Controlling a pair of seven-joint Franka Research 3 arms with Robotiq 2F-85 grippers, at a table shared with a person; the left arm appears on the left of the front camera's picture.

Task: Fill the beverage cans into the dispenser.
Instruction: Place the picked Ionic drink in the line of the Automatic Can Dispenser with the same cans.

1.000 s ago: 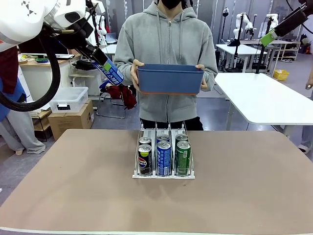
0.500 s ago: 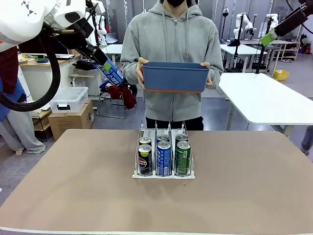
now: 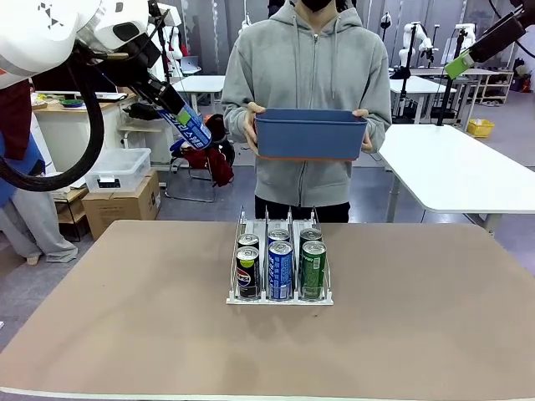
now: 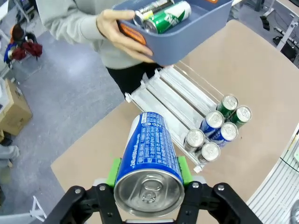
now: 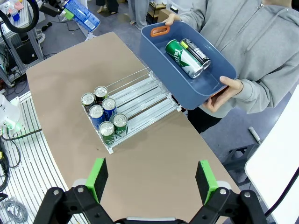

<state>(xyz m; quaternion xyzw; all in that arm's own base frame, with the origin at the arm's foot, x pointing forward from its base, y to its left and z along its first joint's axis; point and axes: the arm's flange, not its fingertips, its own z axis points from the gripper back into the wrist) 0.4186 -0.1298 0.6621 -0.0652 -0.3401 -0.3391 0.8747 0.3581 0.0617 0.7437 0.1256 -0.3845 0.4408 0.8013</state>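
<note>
High at left, the left tool (image 4: 148, 171) pinches a tilted blue can (image 3: 194, 129); the right tool (image 5: 152, 180) hangs spread.

A lab; white worktables (image 3: 451, 171), storage boxes (image 3: 117, 167).

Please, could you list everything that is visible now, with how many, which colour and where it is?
Table: one, brown, before the person.
Dispenser: one, white wire, mid-table.
Cans in dispenser: six, two black, two blue, two green, one colour per lane, at the front.
Bin: one, blue, held at the person's chest.
Cans in bin: two, green and black, lying down.
Held can: one, blue, in the left gripper.
Hands: two, on the bin's ends.
Left gripper: one, black with green pads, shut on the held can, raised at left.
Right gripper: one, same colours, open, raised at right.
</note>
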